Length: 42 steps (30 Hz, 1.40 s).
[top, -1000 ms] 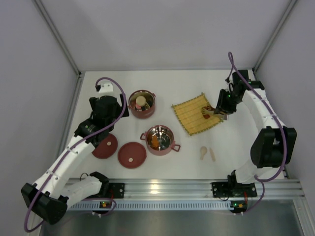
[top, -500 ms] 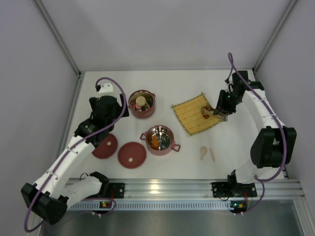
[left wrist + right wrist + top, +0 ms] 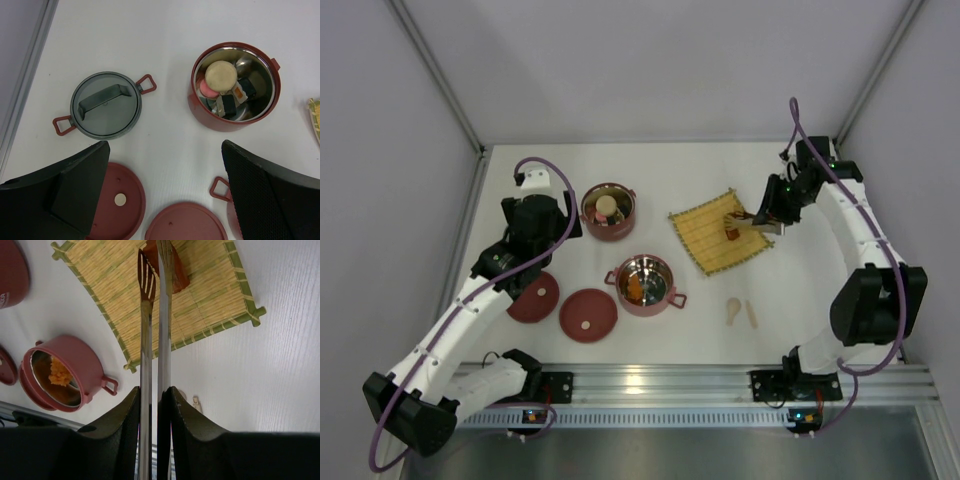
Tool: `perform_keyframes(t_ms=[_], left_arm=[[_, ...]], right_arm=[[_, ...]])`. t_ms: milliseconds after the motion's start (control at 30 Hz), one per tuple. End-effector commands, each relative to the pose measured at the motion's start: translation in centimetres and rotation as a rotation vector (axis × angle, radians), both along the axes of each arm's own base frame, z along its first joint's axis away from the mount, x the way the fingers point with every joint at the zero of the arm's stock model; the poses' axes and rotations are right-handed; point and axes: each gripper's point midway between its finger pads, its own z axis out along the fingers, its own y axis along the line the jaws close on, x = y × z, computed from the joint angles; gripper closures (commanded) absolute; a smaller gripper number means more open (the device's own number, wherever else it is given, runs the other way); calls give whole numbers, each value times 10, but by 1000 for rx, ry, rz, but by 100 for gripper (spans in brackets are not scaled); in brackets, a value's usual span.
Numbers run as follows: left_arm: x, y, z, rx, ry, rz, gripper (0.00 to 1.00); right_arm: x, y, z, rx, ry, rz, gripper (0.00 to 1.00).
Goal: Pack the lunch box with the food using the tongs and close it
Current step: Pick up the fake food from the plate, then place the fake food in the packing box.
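My right gripper (image 3: 154, 390) is shut on the silver tongs (image 3: 161, 335), which reach out over the yellow mat (image 3: 120, 285). Their tips sit at the brown-red sausage (image 3: 178, 276) on the mat; I cannot tell whether it is pinched. From above, the tongs (image 3: 748, 222) point left at the sausage (image 3: 730, 228). The back lunch box bowl (image 3: 200, 107) holds a cream round (image 3: 221, 74), a pink piece (image 3: 206, 90) and black-and-white rolls (image 3: 227, 105). The front bowl (image 3: 665, 297) holds an orange piece (image 3: 60, 374). My left gripper (image 3: 165, 190) hangs open above two dark-red lids (image 3: 125, 215) (image 3: 185, 225).
A grey lid with red loop handles (image 3: 105, 104) lies left of the back bowl. Two small beige utensils (image 3: 742, 312) lie in front of the mat. Enclosure walls stand close at left, right and back.
My right wrist has shifted slightly toward the back and the tongs have narrowed a little at the sausage. The left arm has not moved.
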Motion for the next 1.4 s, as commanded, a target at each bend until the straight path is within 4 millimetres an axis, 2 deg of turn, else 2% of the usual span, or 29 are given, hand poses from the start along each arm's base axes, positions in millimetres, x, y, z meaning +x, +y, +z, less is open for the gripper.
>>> perform_keyframes(t_ms=[0,133,367,567,1000,1367], left_arm=[[3,2,9,3,-31,16,1],[4,3,9,3,-31,19,1],[4,3,8,6,-29,20,1],[4,3,7,6,-27,18,1],[4,4,5,15,-20,23,1],[5,4,3,20,-15,27,1]], right_arm=[[6,14,48,49,-137,26,82],[1,29,56,70,-150,61,82],[-6,50,56,59,-150,110,82],[-7,54,60,59,-161,115,83],[-14,71,87,68,-211,161,83],[-43,95,105,91,-226,246,83]])
